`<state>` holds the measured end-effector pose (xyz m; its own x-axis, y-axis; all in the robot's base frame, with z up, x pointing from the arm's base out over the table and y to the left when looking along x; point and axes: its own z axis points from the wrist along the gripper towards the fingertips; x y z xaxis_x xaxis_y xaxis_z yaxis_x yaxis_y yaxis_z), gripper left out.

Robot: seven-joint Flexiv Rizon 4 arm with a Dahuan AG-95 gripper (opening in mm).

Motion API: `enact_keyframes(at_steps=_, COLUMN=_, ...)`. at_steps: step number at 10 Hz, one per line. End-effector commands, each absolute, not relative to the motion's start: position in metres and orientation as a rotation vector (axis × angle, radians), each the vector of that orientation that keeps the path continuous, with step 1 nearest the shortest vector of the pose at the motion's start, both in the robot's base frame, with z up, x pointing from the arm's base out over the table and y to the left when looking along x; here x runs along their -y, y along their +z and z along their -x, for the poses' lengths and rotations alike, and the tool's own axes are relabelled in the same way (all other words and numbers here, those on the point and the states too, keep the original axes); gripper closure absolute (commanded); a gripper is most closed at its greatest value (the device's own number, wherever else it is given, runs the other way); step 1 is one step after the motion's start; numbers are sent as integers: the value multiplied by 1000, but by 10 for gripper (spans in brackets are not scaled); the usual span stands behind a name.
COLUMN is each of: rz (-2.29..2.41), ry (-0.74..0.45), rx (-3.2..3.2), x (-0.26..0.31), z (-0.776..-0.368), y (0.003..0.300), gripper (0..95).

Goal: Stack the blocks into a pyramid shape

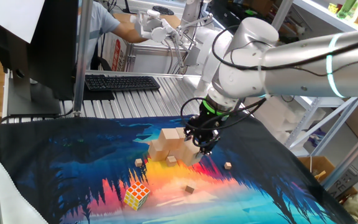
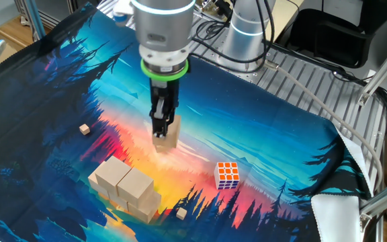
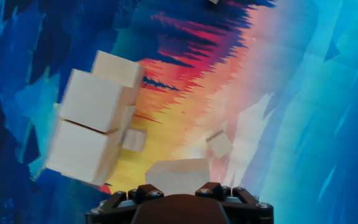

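White arm reaching over the table, wrist bent down, claw [image 2: 162, 136] vertical, fingers clamped on a block [image 2: 168, 135]

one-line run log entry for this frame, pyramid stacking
phase: carrying | end effector: shut on block, clear of mat | stack: two levels, top two blocks side by side | puzzle cube: apart, untouched

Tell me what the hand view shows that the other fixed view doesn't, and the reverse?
Only the hand view looks straight down past the gripper's base, showing the stack from above with a tiny cube right beside it.

Only the other fixed view shows the arm, the gripper closed on a block, the Rubik's cube and the metal table.

Both show the colourful cloth, the stack of pale blocks and the held block.
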<state>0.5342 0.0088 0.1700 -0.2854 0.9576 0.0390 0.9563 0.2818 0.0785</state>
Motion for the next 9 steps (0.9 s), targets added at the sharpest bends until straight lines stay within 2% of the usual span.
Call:
enact_keyframes(at_steps=1, rz=-1923, ry=142, rx=-2463, x=-8, z=-541, y=168, gripper=950)
enact_keyframes(at_steps=9, rz=-2036, ry=168, rx=-2358, x=1, z=-578, y=181, gripper=950)
